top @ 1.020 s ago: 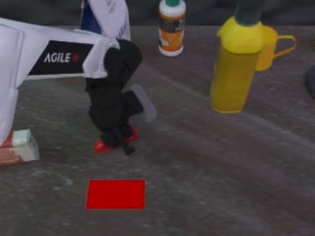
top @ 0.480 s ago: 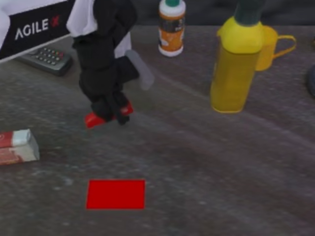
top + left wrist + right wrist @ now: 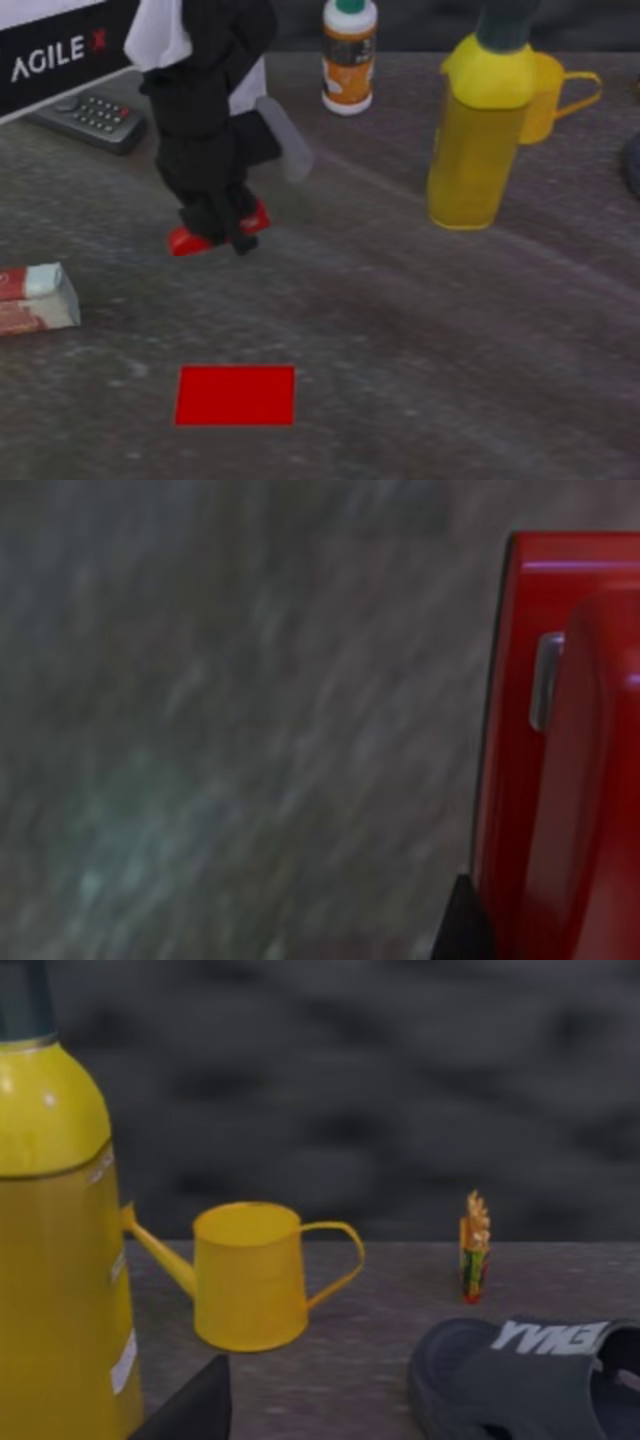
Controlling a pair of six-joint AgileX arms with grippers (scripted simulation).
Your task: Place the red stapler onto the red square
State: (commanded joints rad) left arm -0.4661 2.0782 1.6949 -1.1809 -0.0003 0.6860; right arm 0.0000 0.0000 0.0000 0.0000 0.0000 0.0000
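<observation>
Left tool [image 3: 225, 228] clamps red stapler [image 3: 187, 241]; red square [image 3: 236, 395] unobstructed.

The top view looks down from above onto the desk [image 3: 420, 330]. The left wrist view sits very close over the desk, the red stapler [image 3: 560, 770] filling its 3 o'clock edge. The right wrist view looks low across the desk; it shares the yellow bottle [image 3: 55, 1250] and yellow watering can [image 3: 250, 1275] with the top view.
</observation>
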